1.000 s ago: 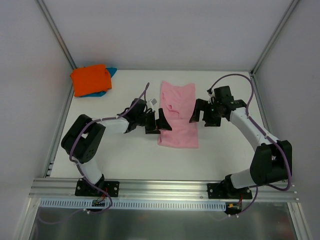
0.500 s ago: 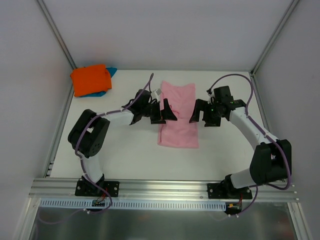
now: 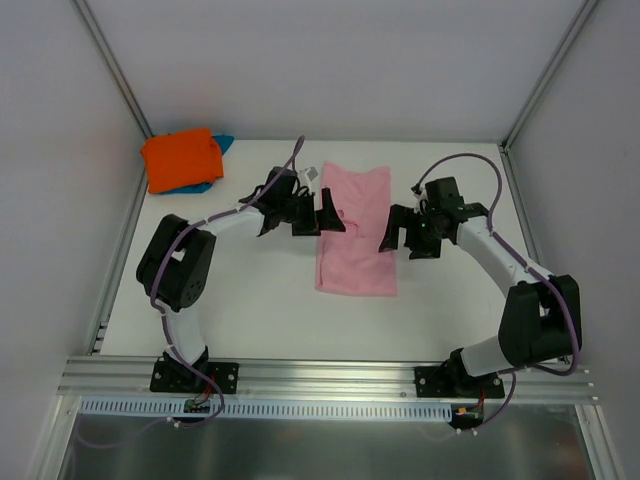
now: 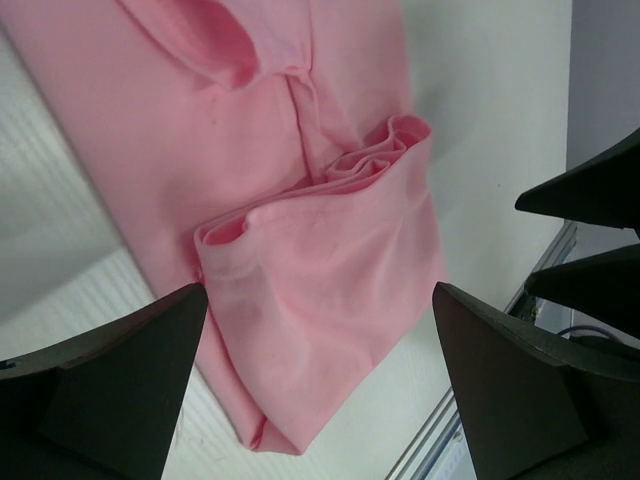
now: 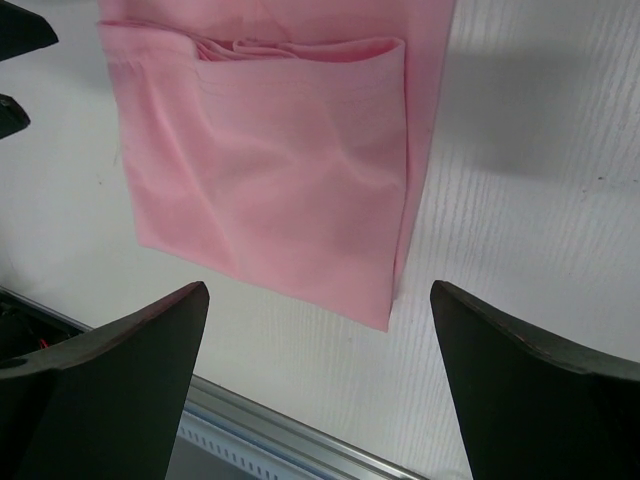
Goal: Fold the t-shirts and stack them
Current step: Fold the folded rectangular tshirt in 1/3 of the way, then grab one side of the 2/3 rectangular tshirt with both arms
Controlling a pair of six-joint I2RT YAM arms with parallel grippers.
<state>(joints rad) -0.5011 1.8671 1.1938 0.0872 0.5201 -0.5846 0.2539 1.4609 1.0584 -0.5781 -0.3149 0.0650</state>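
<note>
The light pink t-shirt (image 3: 358, 240) lies flat mid-table, folded into a long narrow strip with a sleeve fold near its middle. It also shows in the left wrist view (image 4: 320, 250) and the right wrist view (image 5: 270, 150). My left gripper (image 3: 318, 214) is open and empty at the strip's left edge, toward its far half; its jaws (image 4: 320, 292) stand wide above the cloth. My right gripper (image 3: 405, 233) is open and empty just off the right edge, and the wrist view (image 5: 318, 292) shows the strip's near corner. The orange t-shirt (image 3: 180, 158) lies folded on the teal-blue one (image 3: 222, 143) at the far left.
White walls and metal frame posts close in the table on three sides. A metal rail (image 3: 330, 375) runs along the near edge by the arm bases. The right gripper's fingers (image 4: 590, 200) show in the left wrist view.
My left gripper has moved away from me along the shirt's left edge, toward its far half. The right gripper has shifted slightly. The shirt lies as before.
</note>
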